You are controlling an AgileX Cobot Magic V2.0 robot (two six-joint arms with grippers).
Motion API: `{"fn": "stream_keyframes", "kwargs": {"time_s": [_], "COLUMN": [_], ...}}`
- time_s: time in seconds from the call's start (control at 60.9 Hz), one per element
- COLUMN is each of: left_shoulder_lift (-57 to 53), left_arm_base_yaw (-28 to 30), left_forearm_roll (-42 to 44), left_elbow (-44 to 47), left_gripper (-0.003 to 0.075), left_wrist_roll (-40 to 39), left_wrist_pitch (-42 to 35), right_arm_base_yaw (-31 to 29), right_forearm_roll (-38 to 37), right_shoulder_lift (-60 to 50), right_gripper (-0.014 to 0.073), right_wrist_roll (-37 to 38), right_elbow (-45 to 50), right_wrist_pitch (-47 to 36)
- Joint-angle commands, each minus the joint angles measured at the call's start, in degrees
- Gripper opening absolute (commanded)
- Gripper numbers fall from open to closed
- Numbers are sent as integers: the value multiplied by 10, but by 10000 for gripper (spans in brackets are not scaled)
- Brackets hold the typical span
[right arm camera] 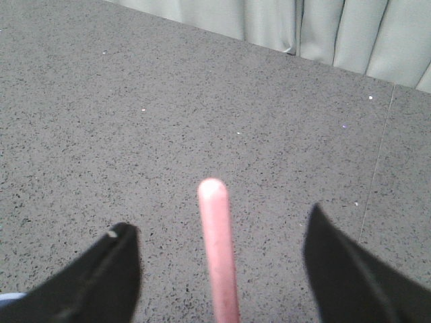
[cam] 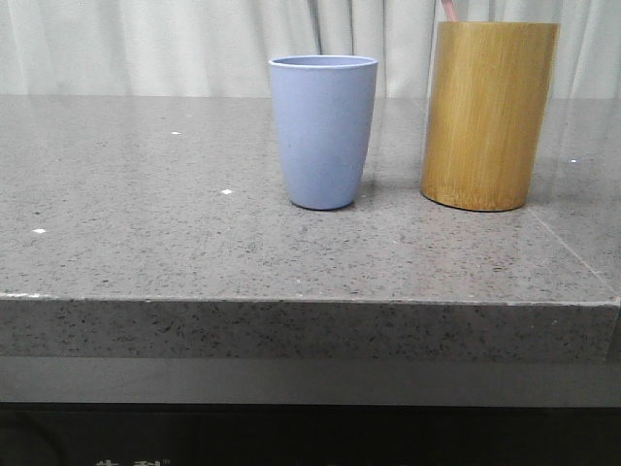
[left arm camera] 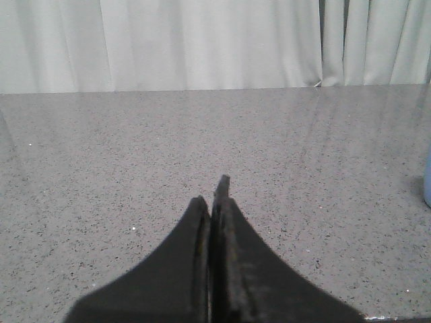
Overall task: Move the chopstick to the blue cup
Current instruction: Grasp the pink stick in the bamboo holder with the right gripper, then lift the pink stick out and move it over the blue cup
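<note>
The blue cup (cam: 323, 131) stands upright in the middle of the grey stone table (cam: 146, 243). To its right stands a bamboo cylinder (cam: 488, 115), and the pink tip of the chopstick (cam: 448, 11) pokes out of its top. In the right wrist view the chopstick (right arm camera: 218, 249) rises between the wide-apart fingers of my right gripper (right arm camera: 219, 225), which is open and touches nothing. My left gripper (left arm camera: 214, 192) is shut and empty, low over bare table, with a sliver of the blue cup (left arm camera: 427, 182) at that view's edge.
White curtains (cam: 146, 44) hang behind the table. The table's front edge (cam: 291, 301) runs across the front view, and a seam (cam: 572, 243) crosses the top at the right. Open tabletop lies left of the blue cup.
</note>
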Motion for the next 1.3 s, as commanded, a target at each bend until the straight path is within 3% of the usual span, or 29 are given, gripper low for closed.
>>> {"fn": "stream_keyframes", "kwargs": {"time_s": [0.0, 0.164, 0.296, 0.657, 1.068, 1.282], "left_shoulder_lift": [-2, -2, -2, -2, -2, -2], "left_arm_base_yaw": [-5, -5, -5, -5, -5, -5], "left_forearm_roll": [-7, -7, -7, -7, -7, -7], "left_elbow": [-13, -13, -12, 0, 0, 0], "left_gripper": [-19, -19, -19, -19, -19, -19], "left_wrist_roll": [0, 0, 0, 0, 0, 0], "left_wrist_pitch": [-48, -48, -48, -48, -59, -59], "right_arm_base_yaw": [-1, -1, -1, -1, -1, 0], "right_forearm_roll": [-6, -6, -6, -10, -22, -20], "right_shoulder_lift": [-22, -22, -25, -60, -187, -199], "right_gripper": [320, 47, -55, -71, -71, -71], "right_wrist_roll": [-7, -7, -7, -7, -7, -6], "right_elbow": [-22, -22, -22, -22, -22, -22], "right_wrist_pitch": [-55, -66, -79, -99, -203, -235]}}
